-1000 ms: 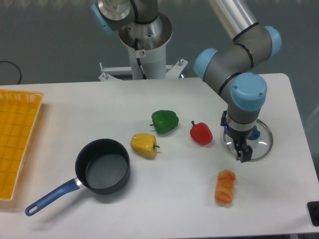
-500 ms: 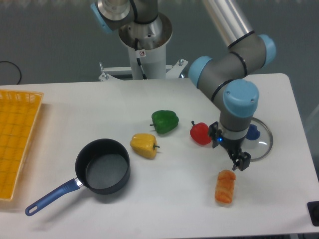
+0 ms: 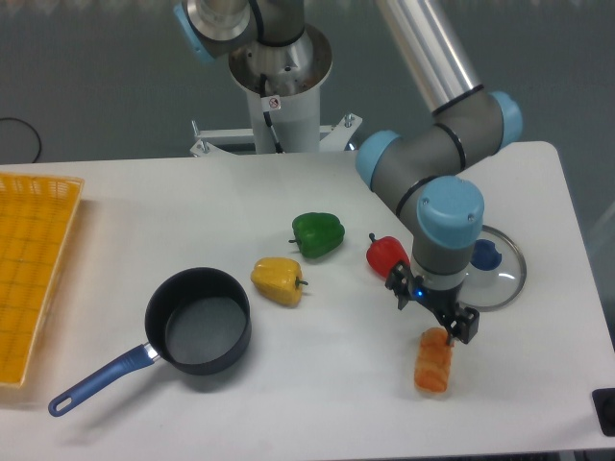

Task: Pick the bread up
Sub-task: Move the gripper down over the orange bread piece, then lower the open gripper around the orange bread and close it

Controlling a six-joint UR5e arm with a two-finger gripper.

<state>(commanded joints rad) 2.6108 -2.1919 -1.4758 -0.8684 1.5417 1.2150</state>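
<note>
My gripper [image 3: 448,329] hangs at the bread's [image 3: 433,365] far end; my fingers are spread.

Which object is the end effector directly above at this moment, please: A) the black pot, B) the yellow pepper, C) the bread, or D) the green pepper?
C: the end effector hangs over the far end of the bread, near the table's front right, while the yellow pepper, the green pepper and the black pot all lie well off to its left in the camera view.
</note>
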